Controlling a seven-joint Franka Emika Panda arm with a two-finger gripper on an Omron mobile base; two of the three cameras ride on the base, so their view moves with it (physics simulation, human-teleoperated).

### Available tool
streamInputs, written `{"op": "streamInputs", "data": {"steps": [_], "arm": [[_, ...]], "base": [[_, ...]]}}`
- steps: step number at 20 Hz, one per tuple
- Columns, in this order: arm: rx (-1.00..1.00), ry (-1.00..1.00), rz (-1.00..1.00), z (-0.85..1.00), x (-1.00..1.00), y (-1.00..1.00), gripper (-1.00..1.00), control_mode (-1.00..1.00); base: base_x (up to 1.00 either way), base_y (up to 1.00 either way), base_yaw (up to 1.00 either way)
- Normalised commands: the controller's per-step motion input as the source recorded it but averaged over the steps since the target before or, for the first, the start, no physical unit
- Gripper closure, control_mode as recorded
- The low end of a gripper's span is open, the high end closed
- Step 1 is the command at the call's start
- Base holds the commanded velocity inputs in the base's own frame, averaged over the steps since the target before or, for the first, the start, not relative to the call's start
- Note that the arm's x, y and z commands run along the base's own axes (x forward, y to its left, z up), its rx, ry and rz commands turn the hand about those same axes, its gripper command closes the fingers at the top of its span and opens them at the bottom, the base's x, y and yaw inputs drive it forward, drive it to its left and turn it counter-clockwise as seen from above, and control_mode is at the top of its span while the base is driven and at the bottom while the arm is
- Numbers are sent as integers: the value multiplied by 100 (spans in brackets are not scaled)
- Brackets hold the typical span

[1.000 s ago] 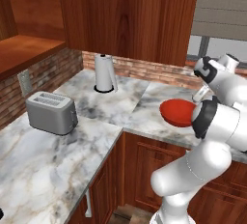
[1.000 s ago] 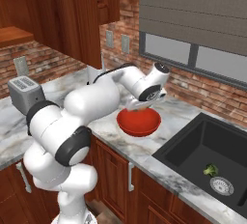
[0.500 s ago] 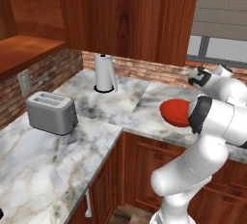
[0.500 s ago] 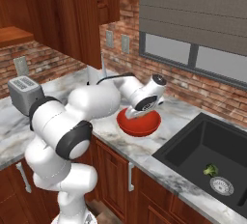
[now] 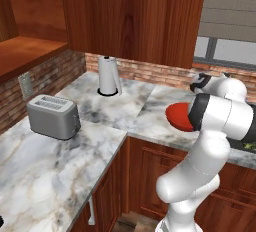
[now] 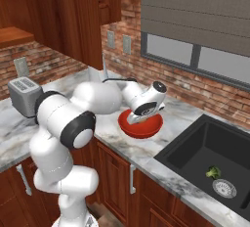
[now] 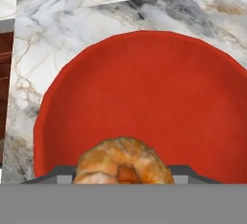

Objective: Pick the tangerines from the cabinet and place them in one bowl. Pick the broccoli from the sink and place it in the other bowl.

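A glossy red bowl (image 7: 144, 97) sits on the grey-veined marble counter (image 5: 60, 176), between the corner of the worktop and the black sink (image 6: 215, 157). In the hand view its inside shows plain red, with nothing lying in the part that can be seen. The gripper (image 6: 139, 118) hangs directly over the bowl, its jaws closed around a tangerine (image 7: 123, 162), a mottled orange-tan fruit that rides low between the finger tips and above the near half of the bowl; whether the fruit touches the bowl's floor cannot be told. In the right base view the white hand covers the back part of the bowl, and the front rim shows beneath it. In the left base view the forearm hides most of the bowl, leaving a red crescent at its left side. The broccoli (image 6: 212, 172), a small green clump, lies on the floor of the sink basin just beside the silver drain (image 6: 224, 188), well apart from the bowl. Farther along the counter stand a silver toaster (image 5: 54, 117) and a white paper towel roll on a dark base, both well away from the bowl. Reddish-brown wooden wall cabinets (image 5: 135, 16) hang above the brick backsplash, the one at the left standing open.
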Motion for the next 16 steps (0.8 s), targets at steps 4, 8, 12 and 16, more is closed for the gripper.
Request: {"op": "streamInputs", "data": {"steps": [4, 8, 12, 16], "arm": [[0, 0, 3, -13, 15, 0, 100, -100], [0, -1, 3, -11, 12, 0, 100, -100], [0, -2, 1, -8, 9, 0, 100, -100], [0, -3, 0, -5, 1, 0, -100, -100]], "base": [[0, 0, 0], [0, 0, 0], [0, 0, 0], [0, 0, 0]]}}
